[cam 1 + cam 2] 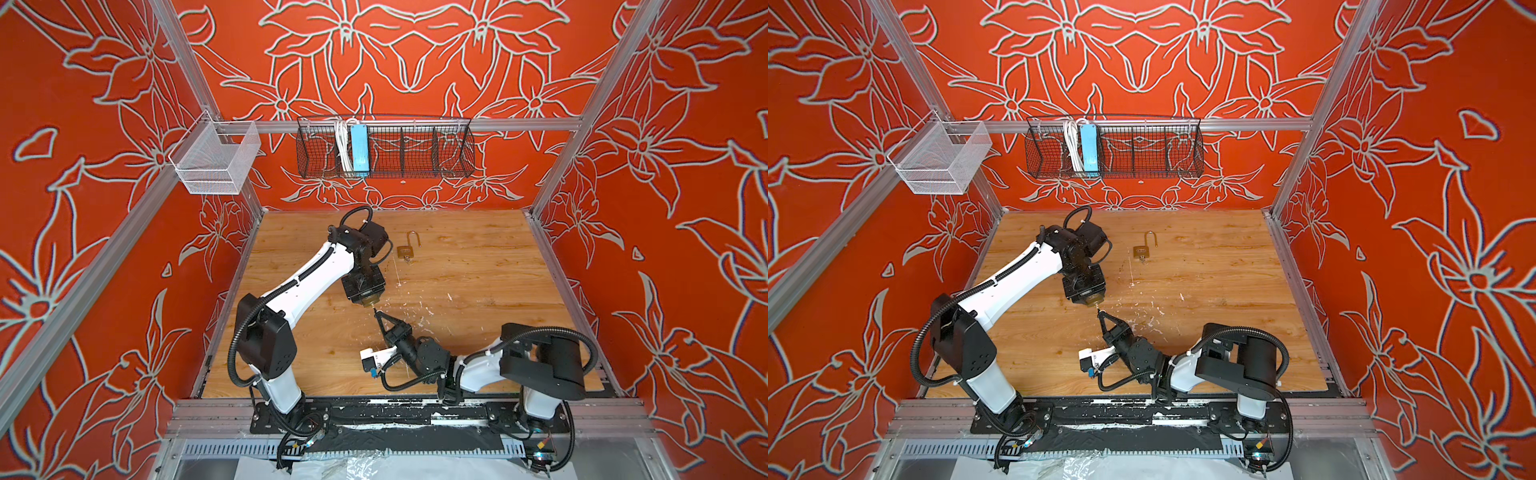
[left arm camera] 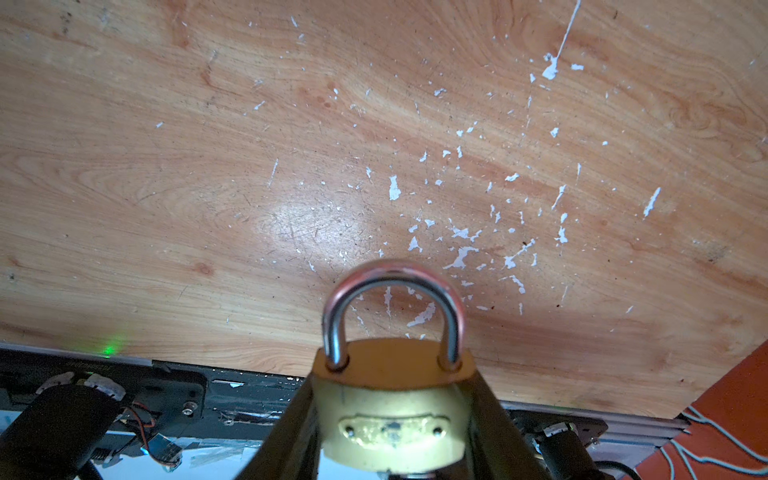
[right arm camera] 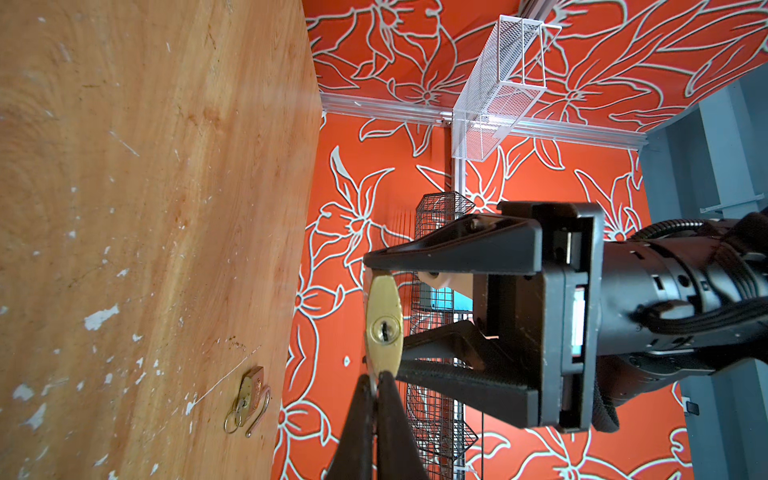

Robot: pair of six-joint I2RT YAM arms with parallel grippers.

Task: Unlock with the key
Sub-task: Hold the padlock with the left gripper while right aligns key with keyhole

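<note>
In both top views the scratched wooden table (image 1: 478,291) sits between red flowered walls (image 1: 83,208); its back right is free. A second brass padlock (image 1: 406,251), open, lies near the far edge. Left wrist view: the left gripper (image 2: 390,386) clamps the closed brass padlock (image 2: 392,415) above the table. Right wrist view: the right gripper (image 3: 376,378), closed on a thin metal key (image 3: 376,386), is just beside the keyhole (image 3: 384,330).

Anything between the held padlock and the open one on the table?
No, only bare scuffed tabletop between held padlock and open padlock, in both top views.
</note>
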